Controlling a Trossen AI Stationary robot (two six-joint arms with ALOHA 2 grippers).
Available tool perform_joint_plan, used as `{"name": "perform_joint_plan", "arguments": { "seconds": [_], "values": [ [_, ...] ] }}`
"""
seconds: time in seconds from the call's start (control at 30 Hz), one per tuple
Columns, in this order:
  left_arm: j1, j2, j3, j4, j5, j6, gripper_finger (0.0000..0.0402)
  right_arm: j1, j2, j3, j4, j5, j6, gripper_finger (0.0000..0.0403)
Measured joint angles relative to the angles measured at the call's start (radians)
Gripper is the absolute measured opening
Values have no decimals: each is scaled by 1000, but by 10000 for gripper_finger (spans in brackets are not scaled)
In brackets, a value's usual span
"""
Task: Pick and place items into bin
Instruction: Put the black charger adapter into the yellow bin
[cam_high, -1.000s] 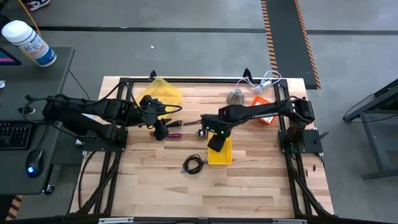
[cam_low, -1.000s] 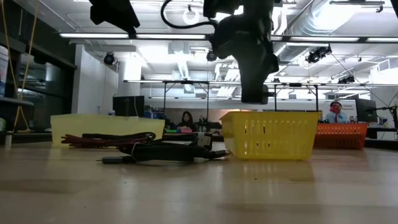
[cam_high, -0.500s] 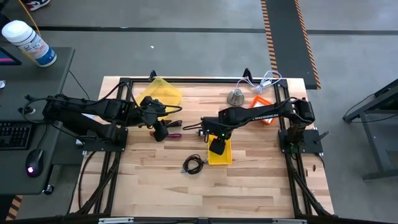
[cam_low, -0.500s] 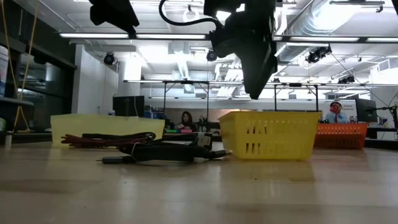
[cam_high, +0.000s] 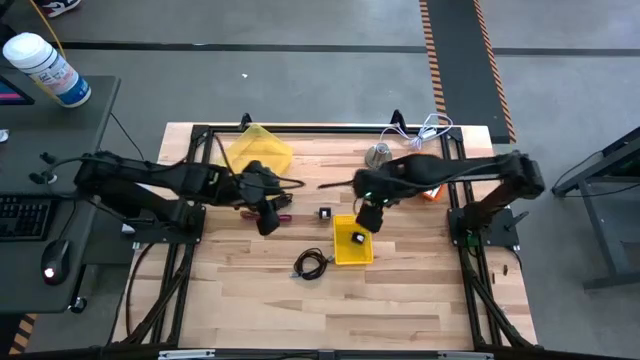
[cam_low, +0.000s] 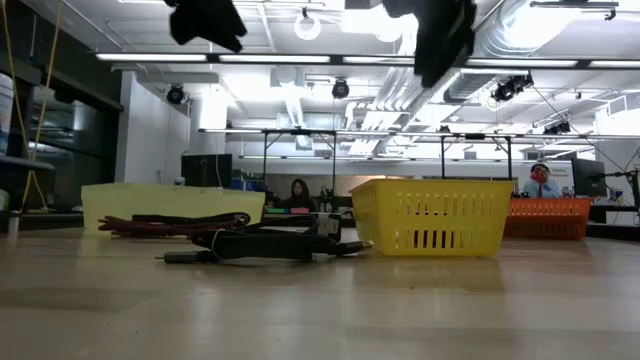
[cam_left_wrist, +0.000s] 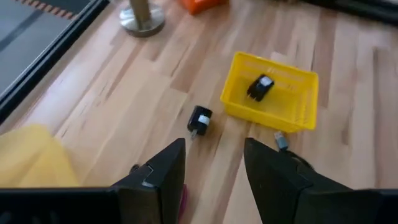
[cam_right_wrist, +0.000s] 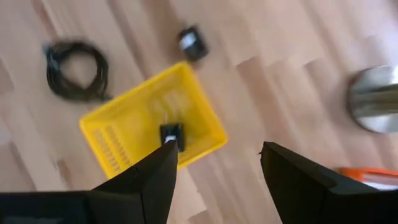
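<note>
The yellow bin (cam_high: 345, 256) stands mid-table, with one tiny black block (cam_right_wrist: 171, 134) lying inside it. A second black block (cam_high: 325, 213) rests on the wood just left of the bin's far end. The coiled black cable (cam_high: 310, 265) lies left of the bin's near end. The red-handled tool (cam_high: 284, 216) pokes out beside my left gripper (cam_high: 268, 215), which hovers open above it. My right gripper (cam_high: 370, 215) hangs open, high above the bin's far right corner. I see no white packets.
A grey metal cone (cam_high: 378, 155) and an orange object (cam_high: 427, 192) stand near the far right. A yellow tray (cam_high: 258, 150) lies at the far edge, left of centre, and a white cord (cam_high: 430, 128) at the far right corner. Bare wood lies toward the near edge.
My right gripper has risen from just above the bin and drawn back toward the table's far right. A black block now shows inside the bin where the gripper stood. My left gripper has shifted slightly toward the right.
</note>
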Motion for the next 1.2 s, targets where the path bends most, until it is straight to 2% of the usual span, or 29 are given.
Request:
{"name": "perform_joint_plan", "arguments": {
  "seconds": [0.23,0.4,0.6,0.7,0.83,1.0,1.1,1.2],
  "values": [
    [12,148,0,122,12,109,152,3,-148,0,-10,150,118,220],
    [74,249,-1,190,147,154,152,29,-206,1,-16,236,137,220],
    [138,339,-1,250,274,280,160,58,-226,1,-26,295,138,220],
    [158,370,-2,261,324,348,186,59,-225,1,-28,296,138,220],
    [174,399,-1,271,322,426,241,59,-225,1,-28,306,136,220],
    [203,450,-1,274,348,438,308,59,-225,1,-28,309,123,220],
    [218,493,-1,273,366,440,330,58,-225,1,-28,313,118,220],
    [218,529,-1,282,309,473,336,58,-225,1,-28,315,117,220]
  ]
}}
